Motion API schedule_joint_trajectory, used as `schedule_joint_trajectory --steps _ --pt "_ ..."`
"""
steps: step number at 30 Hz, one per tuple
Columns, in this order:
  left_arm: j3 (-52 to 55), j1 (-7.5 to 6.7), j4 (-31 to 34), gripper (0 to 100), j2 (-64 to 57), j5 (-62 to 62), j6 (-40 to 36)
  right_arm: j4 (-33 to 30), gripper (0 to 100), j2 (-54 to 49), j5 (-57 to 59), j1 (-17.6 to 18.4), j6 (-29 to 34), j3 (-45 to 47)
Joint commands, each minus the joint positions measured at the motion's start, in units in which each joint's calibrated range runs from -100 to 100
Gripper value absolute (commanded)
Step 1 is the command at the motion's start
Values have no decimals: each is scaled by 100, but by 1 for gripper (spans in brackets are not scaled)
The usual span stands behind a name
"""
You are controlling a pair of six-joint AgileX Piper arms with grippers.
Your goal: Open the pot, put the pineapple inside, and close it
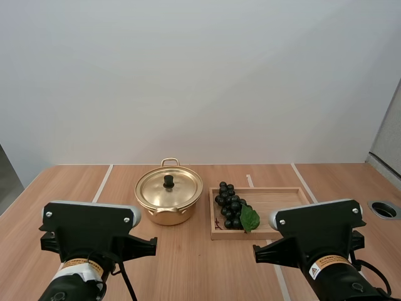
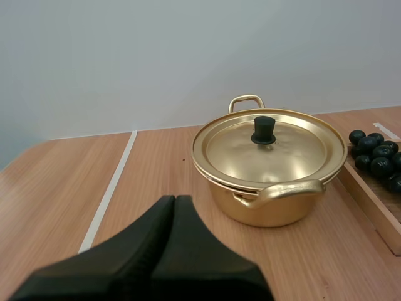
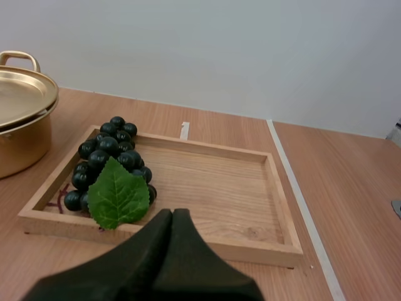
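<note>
A golden pot [image 1: 168,202] stands mid-table with its lid [image 2: 269,145] on, a black knob [image 1: 168,181] in the lid's middle. To its right lies a wooden tray [image 1: 285,197] holding a bunch of dark grapes [image 1: 230,205] with a green leaf [image 3: 117,194]; I see no pineapple. My left gripper [image 2: 175,202] is shut on nothing, its fingers together as one dark wedge, low and short of the pot. In front of the tray's near rim my right gripper [image 3: 173,215] is likewise shut on nothing.
White tape lines [image 1: 102,183] run across the wooden table. A round hole with a dark ring [image 1: 384,209] sits at the table's right edge. The tray's right half [image 3: 219,188] is bare wood.
</note>
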Motion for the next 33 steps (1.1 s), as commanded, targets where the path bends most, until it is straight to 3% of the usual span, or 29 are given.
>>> schedule_joint_trajectory --steps 1,9,13,17,33 --pt "4 -10 -138 0 -30 -171 -83 19 0 -28 160 -28 -85 12" --pt "4 -10 -1125 0 -30 50 -83 19 0 -28 287 -59 -215 12" --pt "4 -10 -1111 0 -30 10 -35 19 0 -28 287 -100 -215 12" --pt "4 -10 -551 0 -30 -281 128 19 0 -28 287 -108 -215 12" --pt "4 -36 -584 0 -30 -264 174 19 0 -28 287 -117 -215 12"
